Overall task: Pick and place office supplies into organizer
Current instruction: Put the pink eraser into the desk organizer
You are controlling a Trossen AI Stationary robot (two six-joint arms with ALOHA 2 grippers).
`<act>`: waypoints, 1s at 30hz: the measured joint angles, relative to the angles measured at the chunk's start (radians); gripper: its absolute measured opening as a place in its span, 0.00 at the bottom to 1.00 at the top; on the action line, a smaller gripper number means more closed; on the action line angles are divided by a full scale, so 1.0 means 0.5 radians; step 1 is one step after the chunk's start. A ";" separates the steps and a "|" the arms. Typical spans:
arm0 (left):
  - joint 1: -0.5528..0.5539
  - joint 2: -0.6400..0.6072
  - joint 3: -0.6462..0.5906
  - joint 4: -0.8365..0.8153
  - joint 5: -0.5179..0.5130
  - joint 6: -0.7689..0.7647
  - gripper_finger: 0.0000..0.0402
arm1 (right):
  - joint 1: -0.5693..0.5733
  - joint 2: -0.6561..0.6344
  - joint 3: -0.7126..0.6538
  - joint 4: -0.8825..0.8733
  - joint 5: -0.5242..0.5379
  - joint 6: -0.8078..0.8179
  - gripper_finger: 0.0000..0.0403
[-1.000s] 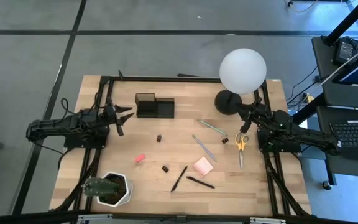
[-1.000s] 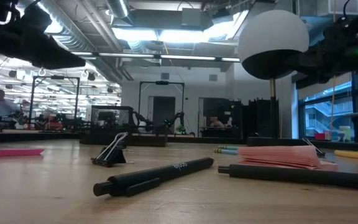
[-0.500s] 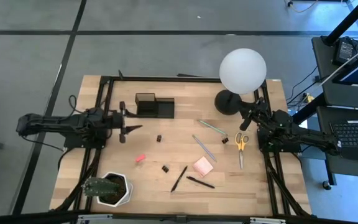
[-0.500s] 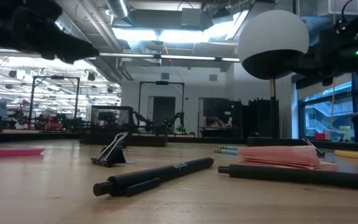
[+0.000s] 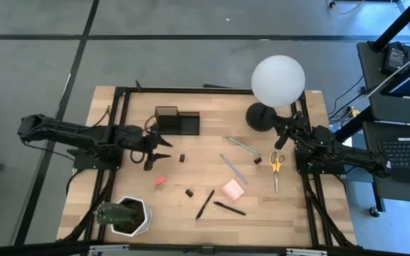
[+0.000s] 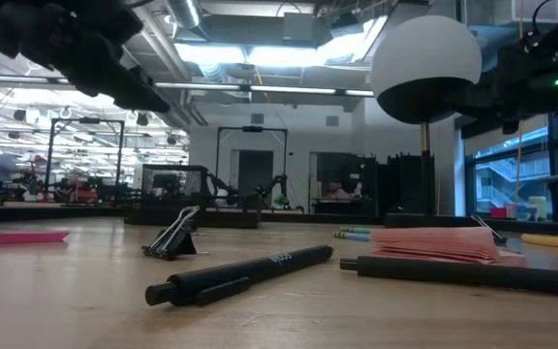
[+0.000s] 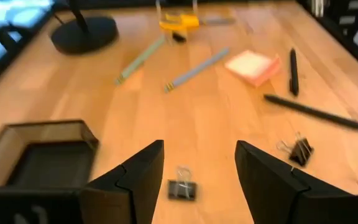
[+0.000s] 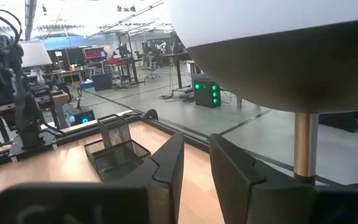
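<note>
Left end effector (image 5: 156, 148): I have it out over the table just in front of the organizer, fingers about half open and holding nothing. In the left wrist view a small binder clip (image 7: 182, 189) lies on the wood directly between the two fingers, so I judge this clip to be the pick I am lining up; the half-open spread suits dropping a finger on either side of it.

Organizer (image 5: 176, 121): black tray near the far edge of the table, left of centre, just behind the left end effector. Its nearness makes the clip a short carry.

Second binder clip (image 5: 189, 192): nearer the front edge, around the table's middle, well apart from the first.

Pink eraser (image 5: 160, 181): flat on the table between the left end effector and the plant pot (image 5: 127, 215), which stands at the front-left corner and is not a target.

Black pens (image 5: 205, 204): two, lying toward the front edge near the centre, beside the pink sticky-note pad (image 5: 233, 189).

Pencils (image 5: 234, 169): two thin ones, lying diagonally right of centre.

Yellow-handled scissors (image 5: 275, 168): lying by the right edge, handles toward the right arm, which I judge puts them in that arm's share.

Right end effector (image 5: 282, 139): waiting at the right edge beside the lamp (image 5: 277, 82), fingers a narrow gap apart, gripping nothing.

All supplies are outside the organizer.
</note>
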 joint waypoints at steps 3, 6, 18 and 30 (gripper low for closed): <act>-0.087 0.168 0.084 -0.082 0.001 -0.001 0.48 | 0.000 0.000 0.000 -0.009 -0.001 0.004 0.20; -0.182 0.329 0.184 -0.222 -0.001 -0.091 0.48 | 0.000 0.000 0.000 -0.023 -0.001 0.002 0.20; -0.472 0.910 0.313 -0.558 -0.059 -0.653 0.44 | 0.000 0.000 0.000 -0.036 -0.002 0.002 0.20; -0.586 1.067 0.313 -0.485 0.086 -0.958 0.46 | 0.000 0.000 0.000 -0.051 -0.002 -0.005 0.20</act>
